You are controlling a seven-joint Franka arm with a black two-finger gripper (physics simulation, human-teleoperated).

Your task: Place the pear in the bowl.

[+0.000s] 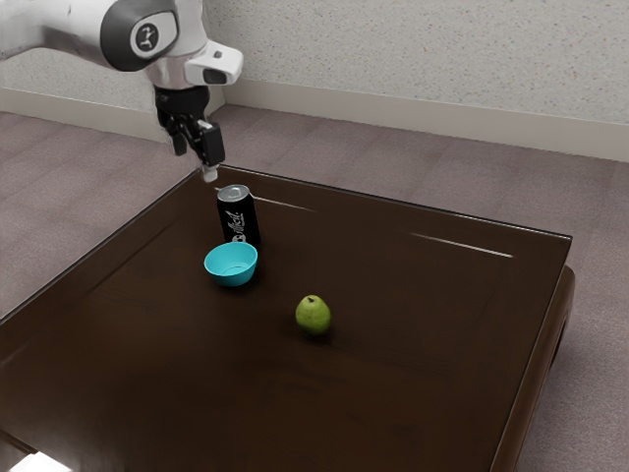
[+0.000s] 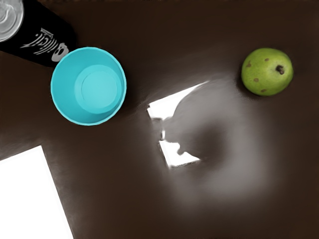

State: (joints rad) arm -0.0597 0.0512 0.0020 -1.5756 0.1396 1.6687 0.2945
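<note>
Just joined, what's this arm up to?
The Franka arm is handling nothing. Its black two-finger end effector hangs open above the dark brown table, at the far end in the exterior view. The green pear sits upright on the table, outside the round turquoise bowl, which is empty. A black can with a silver top stands right by the bowl. The task, pear into bowl, is not done yet.

A black two-finger gripper (image 1: 195,162) is hovering far; a round turquoise bowl (image 1: 232,266) and plump green pear (image 1: 314,316) are resting nearer.
</note>
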